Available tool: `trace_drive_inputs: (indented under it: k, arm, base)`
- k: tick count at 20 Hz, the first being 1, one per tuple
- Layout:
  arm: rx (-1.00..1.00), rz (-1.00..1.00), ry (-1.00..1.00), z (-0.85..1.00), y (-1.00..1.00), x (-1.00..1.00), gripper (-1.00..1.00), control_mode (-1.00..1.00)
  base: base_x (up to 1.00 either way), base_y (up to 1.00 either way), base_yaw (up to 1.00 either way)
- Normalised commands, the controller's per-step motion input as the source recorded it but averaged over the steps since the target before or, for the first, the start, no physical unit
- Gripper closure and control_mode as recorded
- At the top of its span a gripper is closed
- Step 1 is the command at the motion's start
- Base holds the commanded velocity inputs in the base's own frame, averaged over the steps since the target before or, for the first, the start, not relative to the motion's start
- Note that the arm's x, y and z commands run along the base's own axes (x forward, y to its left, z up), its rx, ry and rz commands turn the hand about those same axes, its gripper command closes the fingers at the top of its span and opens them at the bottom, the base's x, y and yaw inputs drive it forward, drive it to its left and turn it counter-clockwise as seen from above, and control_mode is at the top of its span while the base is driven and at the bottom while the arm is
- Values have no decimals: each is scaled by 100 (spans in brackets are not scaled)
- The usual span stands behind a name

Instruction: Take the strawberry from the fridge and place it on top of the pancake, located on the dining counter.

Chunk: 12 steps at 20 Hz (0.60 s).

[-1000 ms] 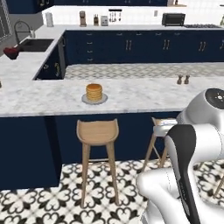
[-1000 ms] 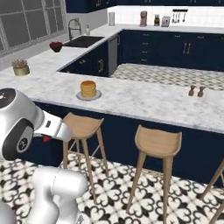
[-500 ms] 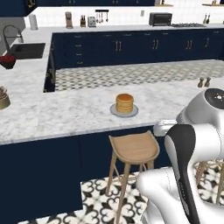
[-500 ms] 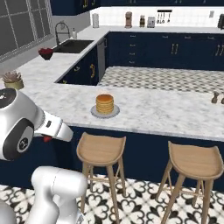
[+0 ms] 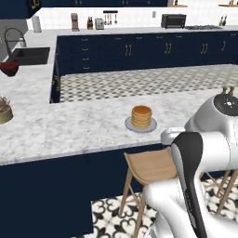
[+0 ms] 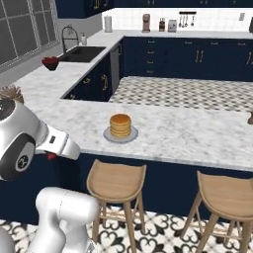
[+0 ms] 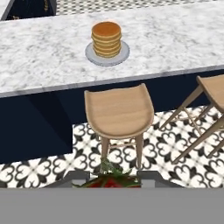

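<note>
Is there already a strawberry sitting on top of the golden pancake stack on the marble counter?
No, the top of the golden pancake stack on its pale plate is bare, and a red strawberry sits low between the jaws.

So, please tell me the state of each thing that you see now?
gripper: shut on the strawberry.
strawberry: held between the fingertips, above a stool.
pancake: stacked on its plate, nothing on top.
plate: flat on the dining counter.
stool: upright at the counter.

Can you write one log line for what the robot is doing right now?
phase: carrying | hand: shut on strawberry | pancake: on plate, dining counter, bare on top | strawberry: not placed yet
</note>
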Motion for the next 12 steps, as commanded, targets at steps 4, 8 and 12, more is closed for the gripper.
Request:
trace_drive_inputs:
  k: [4, 8, 12]
  arm:
    - [0, 0, 0, 0, 0, 0, 100, 100]
    - [0, 0, 0, 0, 0, 0, 100, 100]
    - [0, 0, 0, 0, 0, 0, 100, 100]
  base:
    - [-3, -52, 5]
    - [21, -16, 4]
    - [51, 15, 0]
